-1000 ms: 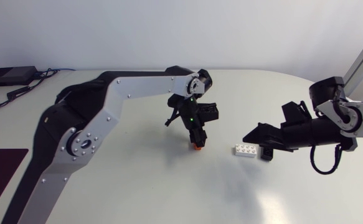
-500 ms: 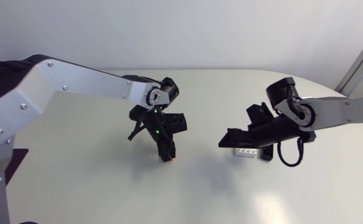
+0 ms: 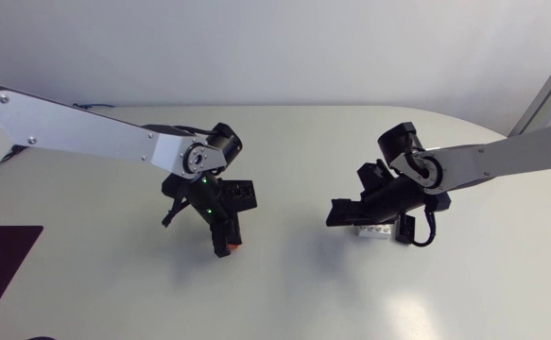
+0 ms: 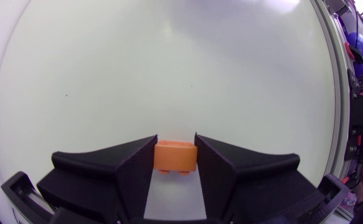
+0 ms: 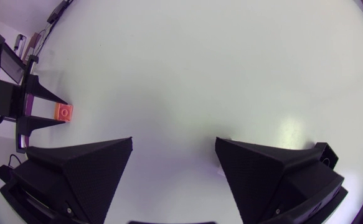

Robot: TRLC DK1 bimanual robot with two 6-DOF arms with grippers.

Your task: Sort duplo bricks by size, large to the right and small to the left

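Since a second ago the left arm [image 3: 86,132] has swung away from the middle of the pale grey bench [image 3: 284,293] toward its own side. With it goes the small orange plastic brick [image 4: 175,156]. Meanwhile the right arm [image 3: 502,156] has come in over the long white studded brick [image 3: 370,230], which has not shifted.

The left jaws are clamped on the orange brick from both sides, holding it low over the bench. The right jaws stand wide apart, gripping nothing.

The step in hand looks to be placing the small brick on the left. To do it well, I'd carry it further left, well apart from the white one. I'd lower it until its base sits flat, and only then open the left jaws, drawing straight up so it doesn't tip.
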